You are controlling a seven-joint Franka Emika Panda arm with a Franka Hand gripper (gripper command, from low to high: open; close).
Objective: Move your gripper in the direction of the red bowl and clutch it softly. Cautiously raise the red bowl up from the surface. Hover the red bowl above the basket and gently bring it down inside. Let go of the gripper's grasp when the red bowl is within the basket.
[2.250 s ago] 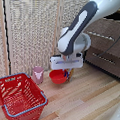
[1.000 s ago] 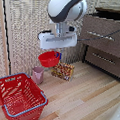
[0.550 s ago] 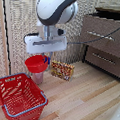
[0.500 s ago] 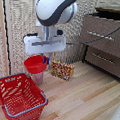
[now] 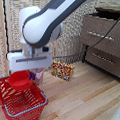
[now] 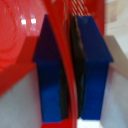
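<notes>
Compared with half a second ago, I see that the arm has carried the red bowl (image 5: 19,79) further toward the exterior view's left, and now it hangs in the air over the basket (image 5: 24,112), above the corner of it that is nearer to the wall, and it is not yet resting inside. The gripper (image 5: 31,75) holds the bowl by its rim; in the wrist view the two blue fingers (image 6: 92,65) stand close together with the thin red wall of the bowl (image 6: 20,45) pressed between them. Just behind the basket, partly hidden by the gripper, I can see a pink cup (image 5: 39,75) standing on the wooden surface (image 5: 89,97). A little to the exterior view's right of it there is a small packet (image 5: 62,70) with a yellow and red pattern, standing upright near the wicker wall. Further to the right stands a dark brown dresser (image 5: 104,40) with drawers. The arm comes down from the upper right, bends at its large white joint, and the white block of the gripper points downward over the basket.
</notes>
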